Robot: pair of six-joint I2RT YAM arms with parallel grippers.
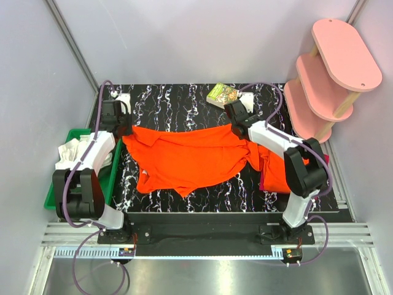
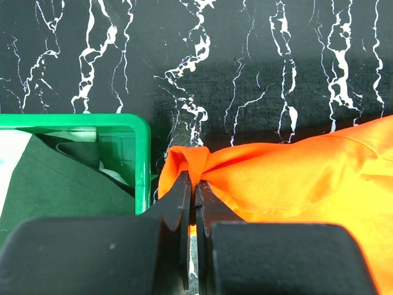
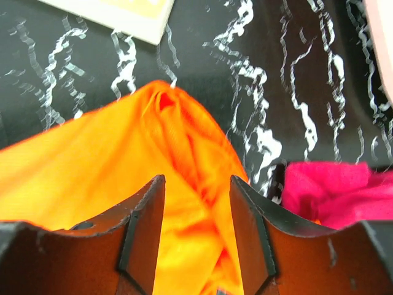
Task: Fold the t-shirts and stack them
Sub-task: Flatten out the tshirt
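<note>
Plainly saw the orange t-shirt (image 1: 190, 160) stretched across the middle of the table (image 1: 184, 101), from 9 to 3 o'clock. Found the left claw (image 2: 195, 187) pressed together on a bunched corner at the 9 o'clock end, just beside the green bin (image 2: 142, 160). Found the right claw (image 3: 196, 184) spread over orange cloth at the 3 o'clock end. Spotted the magenta t-shirt (image 3: 331, 190) near it, toward 4 o'clock. Noted a booklet (image 1: 222, 95) at 1 o'clock.
</note>
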